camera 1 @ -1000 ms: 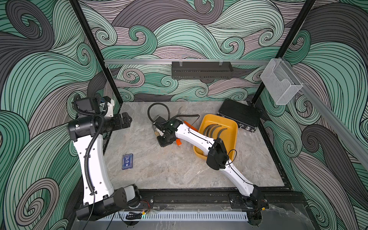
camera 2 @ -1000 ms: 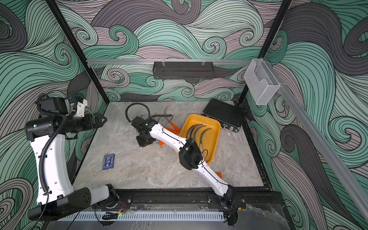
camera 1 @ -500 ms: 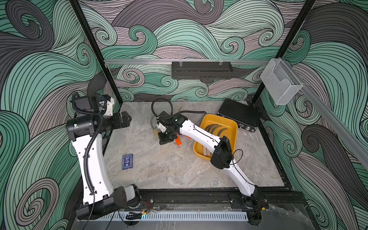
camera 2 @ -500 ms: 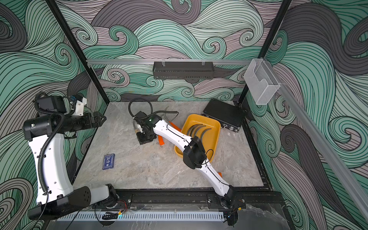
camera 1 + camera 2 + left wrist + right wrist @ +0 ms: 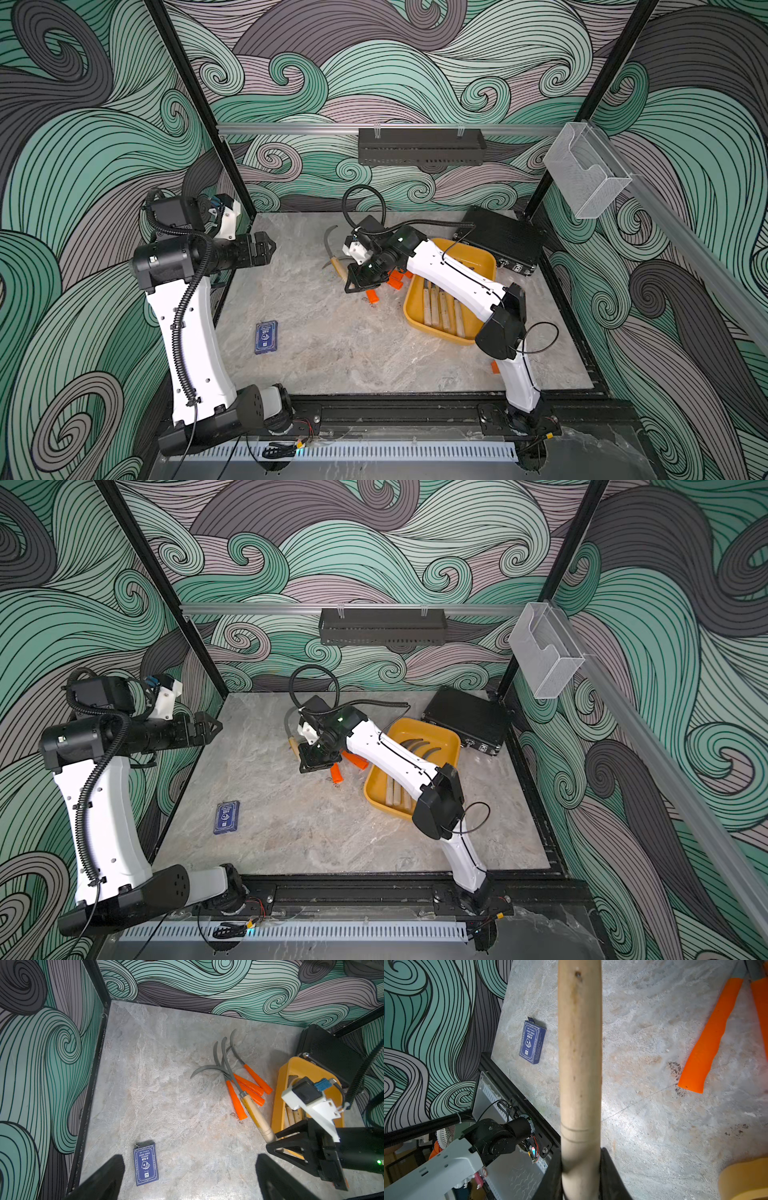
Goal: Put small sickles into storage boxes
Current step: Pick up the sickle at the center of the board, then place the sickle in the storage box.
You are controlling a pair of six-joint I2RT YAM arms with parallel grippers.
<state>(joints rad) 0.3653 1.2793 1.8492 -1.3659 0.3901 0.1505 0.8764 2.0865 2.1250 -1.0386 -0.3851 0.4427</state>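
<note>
The right gripper (image 5: pixel 273 1142) clamped its fingers on the butt end of a wooden-handled sickle (image 5: pixel 252 1112), whose grey blade crossed the orange-handled sickles (image 5: pixel 247 1084) lying on the table (image 5: pixel 166 1064) just beyond the fingertips. The yellow tray (image 5: pixel 278 1093), with more sickles (image 5: pixel 442 309) inside, sat just beside those fingers. Well apart, the left gripper (image 5: pixel 266 249) held its fingers spread wide.

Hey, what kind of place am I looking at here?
Likely a robot test booth, not a workshop: a left arm and right arm bolted to a black frame, swirl-print walls closing in a stone-look table.
</note>
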